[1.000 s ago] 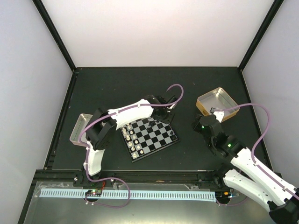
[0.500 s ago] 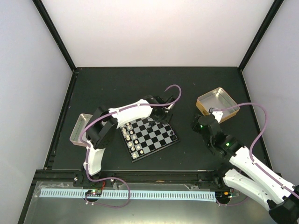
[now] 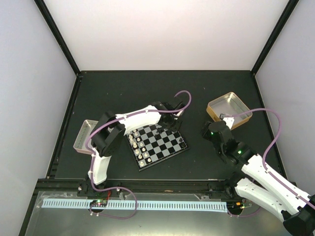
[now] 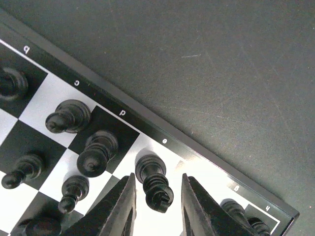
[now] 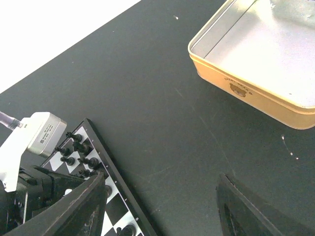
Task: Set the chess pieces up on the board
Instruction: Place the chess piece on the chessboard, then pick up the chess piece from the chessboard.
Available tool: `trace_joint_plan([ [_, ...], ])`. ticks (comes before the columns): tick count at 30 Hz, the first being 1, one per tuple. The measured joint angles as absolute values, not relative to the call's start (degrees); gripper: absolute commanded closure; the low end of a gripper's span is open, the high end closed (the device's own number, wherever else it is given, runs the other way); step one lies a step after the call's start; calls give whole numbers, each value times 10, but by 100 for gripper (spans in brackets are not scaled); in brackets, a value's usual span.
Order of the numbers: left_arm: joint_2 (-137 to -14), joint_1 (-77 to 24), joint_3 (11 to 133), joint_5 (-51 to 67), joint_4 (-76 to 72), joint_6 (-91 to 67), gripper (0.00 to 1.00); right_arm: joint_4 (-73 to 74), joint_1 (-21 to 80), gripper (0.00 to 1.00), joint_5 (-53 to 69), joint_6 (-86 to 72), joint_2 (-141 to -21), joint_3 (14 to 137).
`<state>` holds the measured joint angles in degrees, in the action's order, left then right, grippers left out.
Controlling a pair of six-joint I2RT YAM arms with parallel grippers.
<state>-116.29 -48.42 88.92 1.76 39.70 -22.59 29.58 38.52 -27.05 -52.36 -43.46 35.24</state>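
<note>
Chess pieces (image 4: 93, 152) mostly stood in place on the board (image 3: 167, 145) at the table's centre, with cream-white men (image 3: 139, 149) on its left side and black ones on the far right. Your left gripper (image 4: 158, 178) straddled a standing black piece (image 4: 150, 167) on the e square, jaws slightly parted and not gripping. Your right gripper (image 5: 161, 179) hung wide open and empty near the gold tin (image 5: 246, 88), whose visible part was bare. By my judgement, little was left.

The board (image 3: 165, 147) is laid flat, askew on the tabletop (image 3: 123, 93). Black chess pieces (image 4: 93, 152) are stood upright along one edge, cream-white ones (image 3: 140, 150) along another.
</note>
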Motion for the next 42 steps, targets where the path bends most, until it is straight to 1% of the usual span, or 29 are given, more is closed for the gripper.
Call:
trace_joint_plan([
  [2, -1163, -484, 886, 18, 397, -226, 68, 296, 385, 39, -269, -524, -435, 352],
  [6, -1163, -484, 885, 19, 396, -226, 68, 296, 385, 39, -268, -524, -435, 352],
  [12, -1157, -484, 884, 26, 397, -226, 63, 295, 385, 39, -264, -523, -435, 352],
  [19, -1095, -484, 860, 21, 396, -228, 55, 283, 385, 39, -240, -497, -454, 354],
  [21, -1062, -484, 842, 14, 394, -230, 55, 280, 385, 39, -222, -482, -474, 358],
  [26, -957, -472, 766, -9, 368, -243, 53, 271, 385, 45, -151, -430, -556, 396],
  [33, -756, -423, 611, -70, 345, -265, 44, 242, 397, 49, -34, -365, -657, 449],
  [38, -598, -409, 524, -135, 336, -268, 36, 242, 452, 59, -7, -336, -764, 528],
  [42, -488, -401, 460, -179, 329, -267, 34, 257, 489, 63, -9, -321, -865, 609],
])
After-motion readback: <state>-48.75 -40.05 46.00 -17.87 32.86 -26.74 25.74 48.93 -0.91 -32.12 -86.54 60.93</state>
